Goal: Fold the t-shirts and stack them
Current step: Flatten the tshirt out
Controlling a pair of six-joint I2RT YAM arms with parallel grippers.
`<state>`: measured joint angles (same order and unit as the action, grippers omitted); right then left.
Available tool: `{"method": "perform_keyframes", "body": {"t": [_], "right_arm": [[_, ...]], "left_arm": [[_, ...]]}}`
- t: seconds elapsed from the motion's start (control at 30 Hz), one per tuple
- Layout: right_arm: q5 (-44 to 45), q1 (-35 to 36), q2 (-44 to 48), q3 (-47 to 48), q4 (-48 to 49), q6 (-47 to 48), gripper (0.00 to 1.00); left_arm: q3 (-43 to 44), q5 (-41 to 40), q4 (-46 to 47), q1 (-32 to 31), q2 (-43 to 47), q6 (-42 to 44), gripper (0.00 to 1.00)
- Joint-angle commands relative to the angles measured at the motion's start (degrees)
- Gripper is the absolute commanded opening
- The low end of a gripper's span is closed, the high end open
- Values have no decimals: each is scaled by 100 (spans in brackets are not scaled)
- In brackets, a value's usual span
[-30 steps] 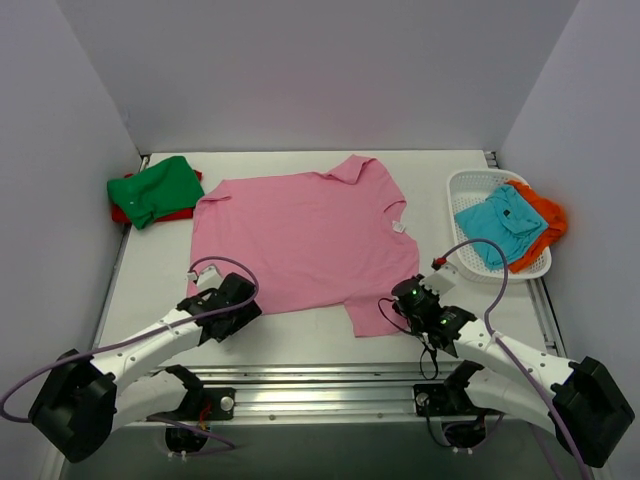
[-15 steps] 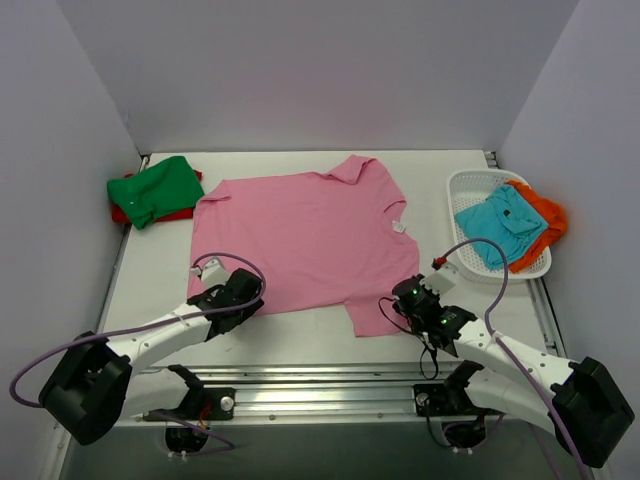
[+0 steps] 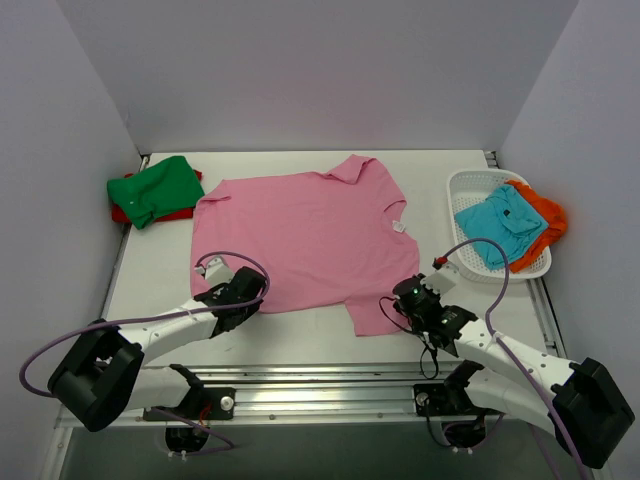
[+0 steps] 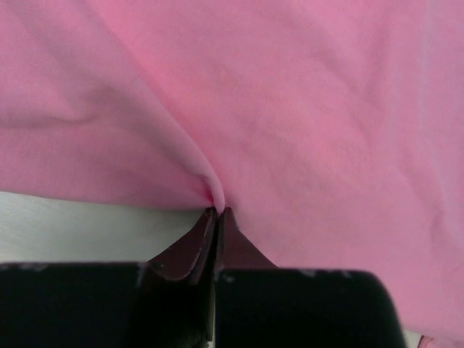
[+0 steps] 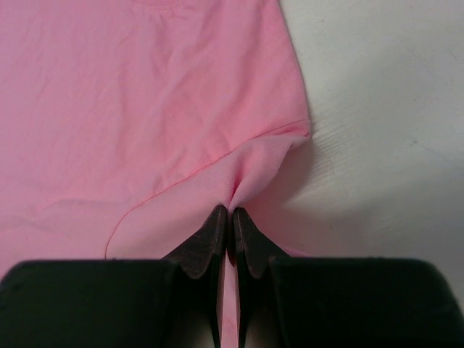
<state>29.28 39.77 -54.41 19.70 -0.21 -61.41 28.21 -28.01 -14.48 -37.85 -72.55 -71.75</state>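
The pink shirt (image 3: 300, 240) is lying spread flat on the table (image 3: 150, 280), with its collar pointing to the right. The left gripper (image 4: 216, 214) is pinching the near left edge of it: the jaws are standing pressed together and a small ridge of cloth is rising from the tips. The right gripper (image 5: 230, 214) is doing the same at the near right corner (this part looks like a sleeve, but I cannot be sure), with its jaws closed on a little fold beside the hem.

The green shirt (image 3: 155, 188) is resting folded on the red shirt (image 3: 120, 213) at the far left. The teal shirt (image 3: 497, 225) and the orange shirt (image 3: 548, 215) are waiting in the basket (image 3: 465, 185) at the right.

In my judgement the first fold of the pink one is beginning, so most of the work is remaining. Both grips are taking very little cloth, so an edge could be slipping out when the arms are lifting. It is hard to tell whether each pinch is holding both layers; with one layer only, the shirt would be opening instead of folding. If one arm is rising faster than the other, the fold line will be going crooked, and pulling low across the table would be dragging the whole shirt toward the arms
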Motion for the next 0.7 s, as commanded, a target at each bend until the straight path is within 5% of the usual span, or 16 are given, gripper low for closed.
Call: {"method": "perform_keyframes", "body": {"t": [0.0, 0.13, 0.4, 0.67], "right_arm": [[236, -13, 150, 16, -84, 67, 0], [482, 241, 640, 323, -688, 76, 0], [1801, 1515, 2012, 1834, -2273, 258, 0], [229, 1675, 2638, 3869, -1667, 2290, 0]], "left_arm": [[-96, 94, -467, -56, -110, -112, 2], [272, -248, -1020, -293, 328, 143, 2], [2117, -2128, -3454, -1987, 1700, 82, 2], [3954, -2455, -3889, -2605, 2762, 1977, 2]]}}
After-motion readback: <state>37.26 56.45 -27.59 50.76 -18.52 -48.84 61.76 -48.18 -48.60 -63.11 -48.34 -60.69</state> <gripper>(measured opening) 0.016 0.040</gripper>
